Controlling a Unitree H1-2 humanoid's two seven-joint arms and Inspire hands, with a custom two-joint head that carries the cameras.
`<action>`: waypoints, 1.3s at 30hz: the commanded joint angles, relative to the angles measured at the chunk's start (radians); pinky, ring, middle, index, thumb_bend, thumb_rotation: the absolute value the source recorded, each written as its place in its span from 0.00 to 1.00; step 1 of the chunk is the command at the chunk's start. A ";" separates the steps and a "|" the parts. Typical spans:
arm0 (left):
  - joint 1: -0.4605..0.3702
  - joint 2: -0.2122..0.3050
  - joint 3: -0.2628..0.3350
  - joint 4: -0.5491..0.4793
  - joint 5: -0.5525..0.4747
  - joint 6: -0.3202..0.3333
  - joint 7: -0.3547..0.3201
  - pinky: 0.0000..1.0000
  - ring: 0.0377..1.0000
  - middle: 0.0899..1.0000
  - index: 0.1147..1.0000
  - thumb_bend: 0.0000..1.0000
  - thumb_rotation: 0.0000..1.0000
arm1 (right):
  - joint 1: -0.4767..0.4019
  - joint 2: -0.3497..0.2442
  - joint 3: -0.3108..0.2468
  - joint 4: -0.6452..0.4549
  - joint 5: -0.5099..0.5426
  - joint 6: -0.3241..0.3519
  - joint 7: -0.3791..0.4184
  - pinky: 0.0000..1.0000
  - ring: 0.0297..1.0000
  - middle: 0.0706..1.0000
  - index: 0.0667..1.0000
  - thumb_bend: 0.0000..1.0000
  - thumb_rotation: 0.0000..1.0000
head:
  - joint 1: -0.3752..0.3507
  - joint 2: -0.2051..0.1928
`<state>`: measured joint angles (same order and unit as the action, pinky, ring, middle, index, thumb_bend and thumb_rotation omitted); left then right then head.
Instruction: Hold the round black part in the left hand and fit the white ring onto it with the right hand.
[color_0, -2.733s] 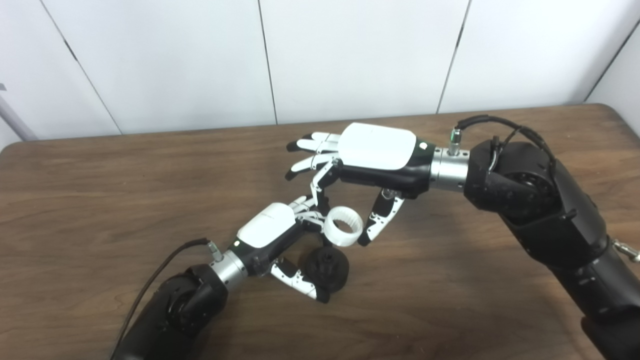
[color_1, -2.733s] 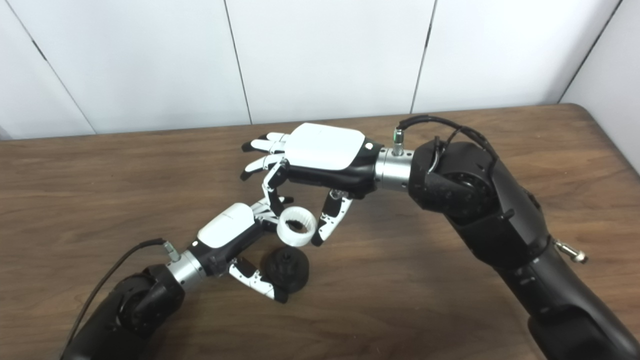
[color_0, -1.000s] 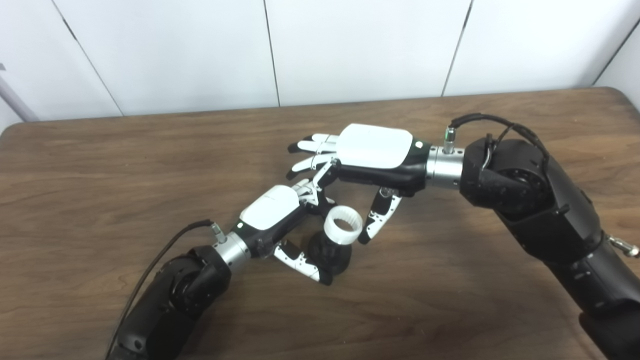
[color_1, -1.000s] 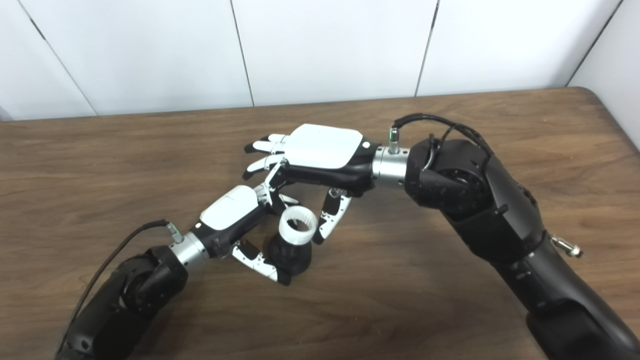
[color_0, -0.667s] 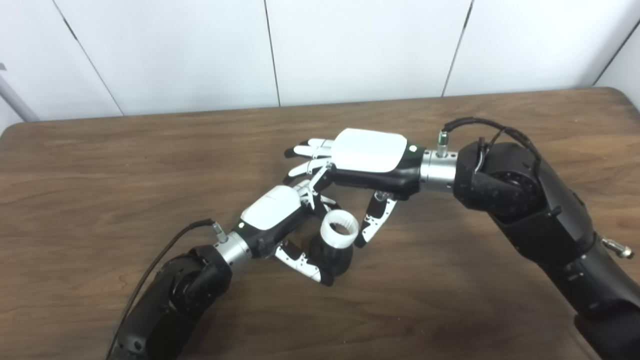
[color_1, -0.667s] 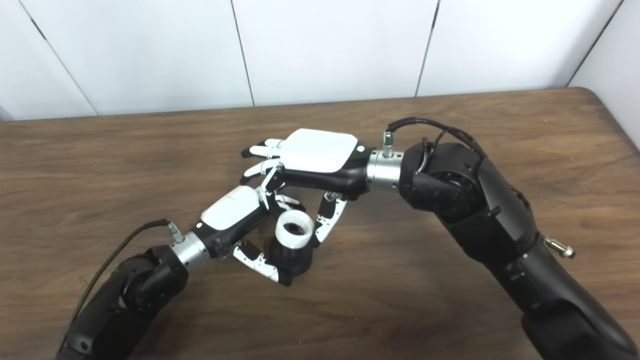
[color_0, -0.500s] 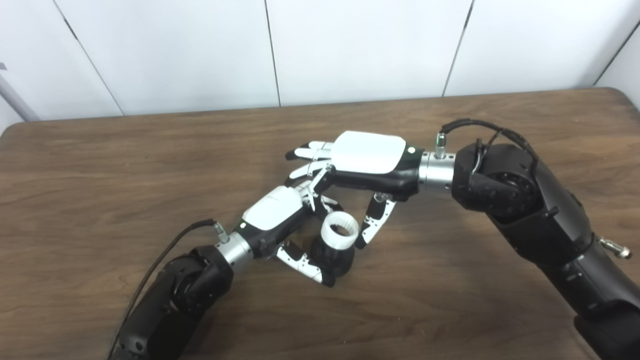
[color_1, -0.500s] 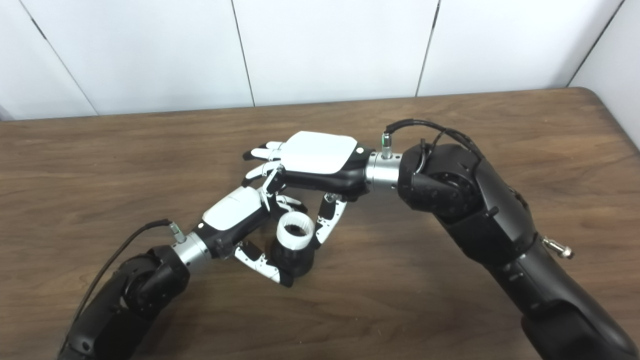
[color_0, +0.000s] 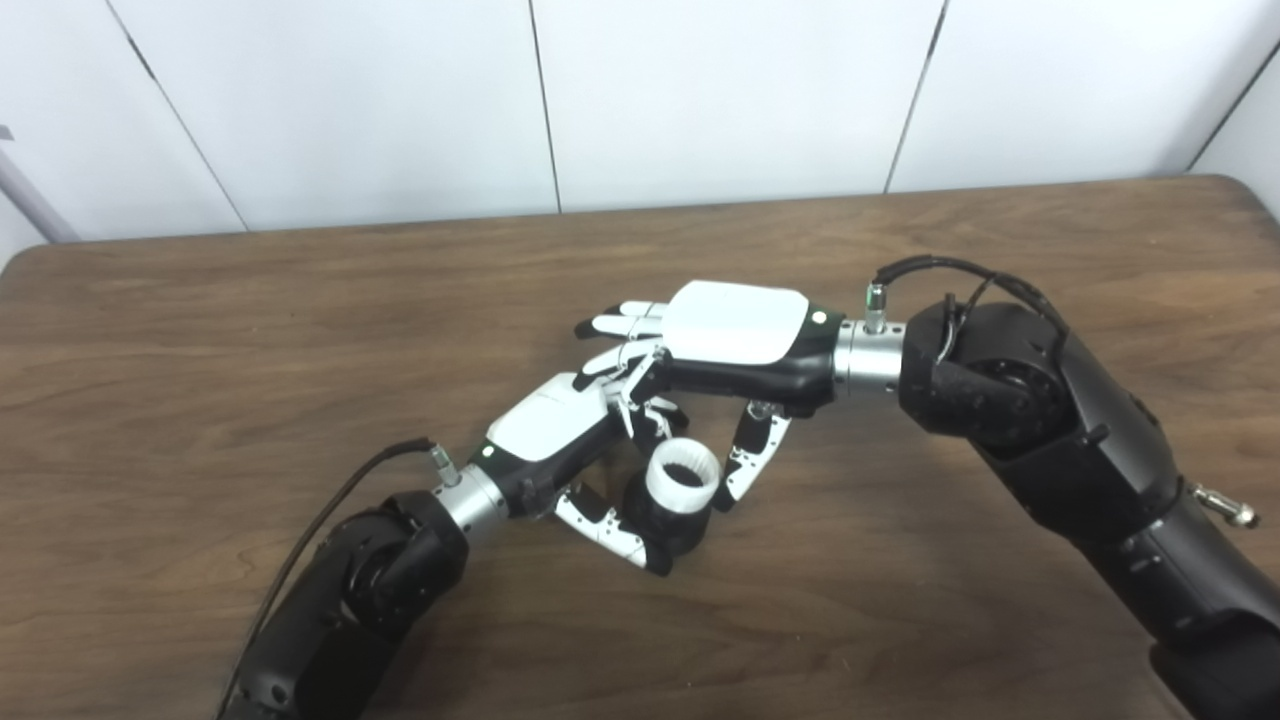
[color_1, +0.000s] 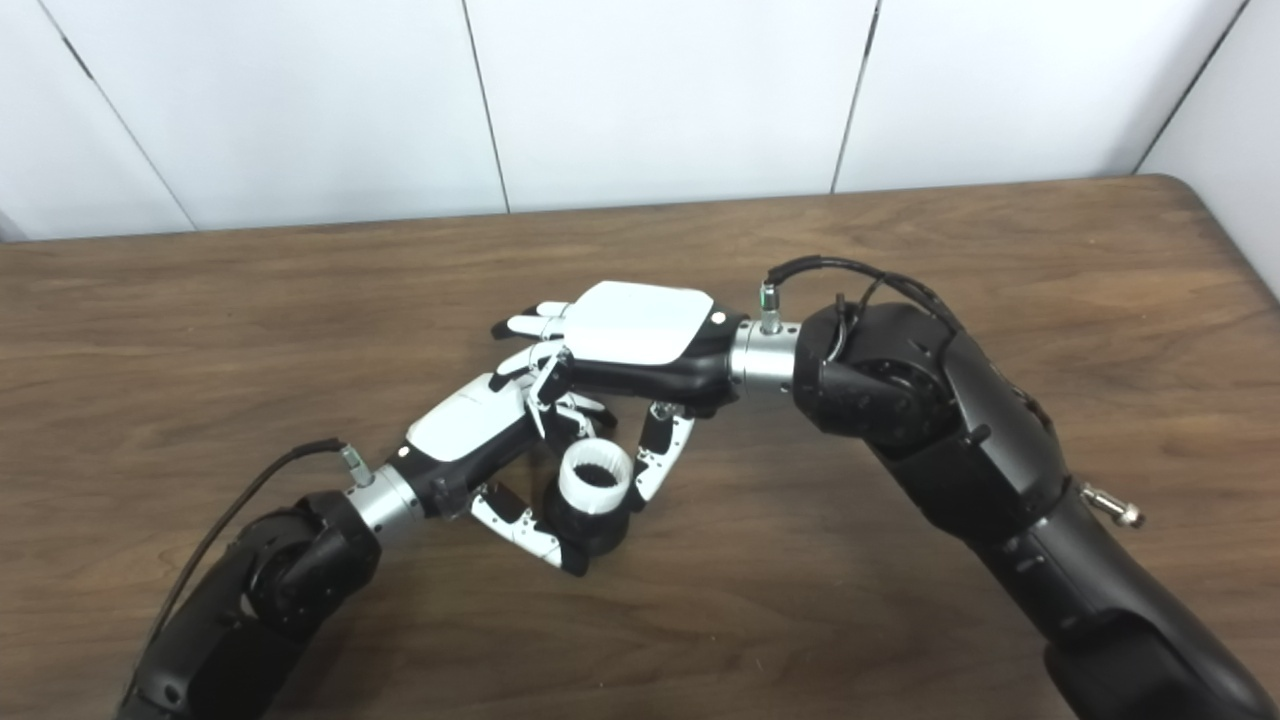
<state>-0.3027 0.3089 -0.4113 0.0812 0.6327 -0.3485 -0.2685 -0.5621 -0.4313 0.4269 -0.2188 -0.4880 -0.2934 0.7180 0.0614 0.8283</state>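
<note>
Right hand (color_0: 735, 335) sits palm-down over the join, thumb and one finger pinched on the white ring (color_0: 683, 474); its other fingers (color_0: 610, 325) are spread out flat, holding nothing. Left hand (color_0: 560, 430) comes in low from the left, curled round the round black part (color_0: 668, 515) w/ thumb under it and fingers behind. Part is at or just above the worktop (color_0: 200, 330), near centre; can't tell if it touches.

Ring is on top of the black part, opening facing up, and looks started on, prob. not fully seated. Looks roughly level, though the view is too coarse to be sure.

To do this step well, in my view:
- keep left hand firm and still so the part can't roll or tip under load
- press ring straight down along the part's axis, not sideways
- if it binds, back off a bit, re-level, try again, no forcing
- let go w/ right hand only once ring sits flush all round
- watch the crowding: the two hands' fingers are v. close behind the ring, could snag.
</note>
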 joint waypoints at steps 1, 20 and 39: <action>-0.023 0.002 0.016 -0.029 -0.015 -0.001 0.011 1.00 0.91 0.77 0.41 0.52 0.06 | -0.024 0.004 -0.014 -0.004 0.002 -0.038 -0.039 1.00 1.00 0.87 0.44 0.53 0.14 | 0.001 0.001; -0.021 0.001 0.027 -0.037 -0.020 -0.004 -0.003 1.00 0.92 0.78 0.41 0.52 0.06 | -0.006 0.030 -0.016 0.031 -0.048 -0.092 -0.110 1.00 1.00 0.88 0.44 0.53 0.14 | 0.005 -0.006; -0.019 -0.006 0.028 -0.040 -0.023 -0.001 -0.001 1.00 0.94 0.78 0.41 0.52 0.06 | -0.005 0.033 -0.004 0.054 -0.058 -0.115 -0.124 1.00 1.00 0.86 0.44 0.53 0.14 | 0.012 0.005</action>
<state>-0.2977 0.3074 -0.3958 0.0780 0.6266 -0.3440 -0.2847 -0.5362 -0.3970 0.4290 -0.1474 -0.5535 -0.3769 0.6180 0.0721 0.8330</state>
